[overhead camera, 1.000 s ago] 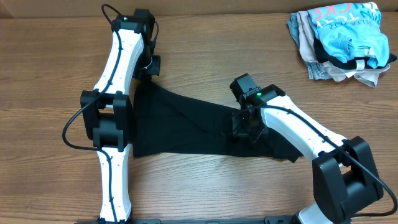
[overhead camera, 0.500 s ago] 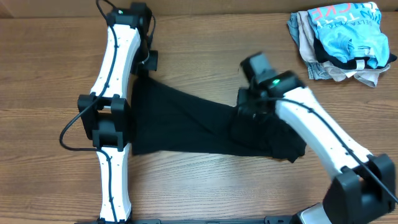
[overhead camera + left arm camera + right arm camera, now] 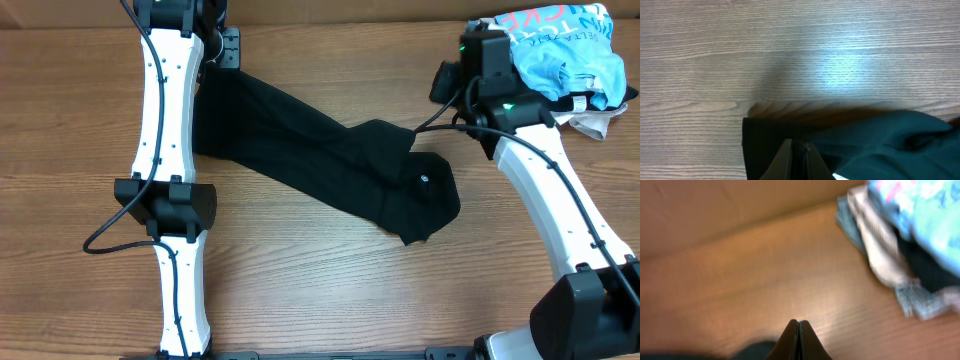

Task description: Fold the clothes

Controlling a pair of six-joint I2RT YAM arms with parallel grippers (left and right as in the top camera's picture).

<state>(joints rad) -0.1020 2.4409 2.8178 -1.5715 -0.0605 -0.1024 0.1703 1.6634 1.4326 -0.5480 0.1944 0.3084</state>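
The black shirt [image 3: 320, 150] lies stretched in a slanted band from the far left toward the middle right of the table, and its small white logo [image 3: 424, 181] faces up at the right end. My left gripper [image 3: 215, 65] is at the far left, shut on the shirt's upper left edge. In the left wrist view the fingers [image 3: 799, 142] pinch the dark fabric [image 3: 865, 140] high above the wood. My right gripper [image 3: 442, 85] is raised at the far right, off the shirt. Its fingers [image 3: 798, 322] are pressed together with nothing between them, and a bit of the shirt [image 3: 755, 350] shows below.
A pile of other garments, light blue tee on top [image 3: 550, 60], sits at the far right corner, close beside my right gripper; it also shows in the right wrist view [image 3: 910, 230]. The wooden table [image 3: 330, 290] surrounds the shirt.
My left gripper pulled the shirt's left edge toward the far side, stretching it into a slanted band. My right gripper let go, rose and swung to the far right near the pile.
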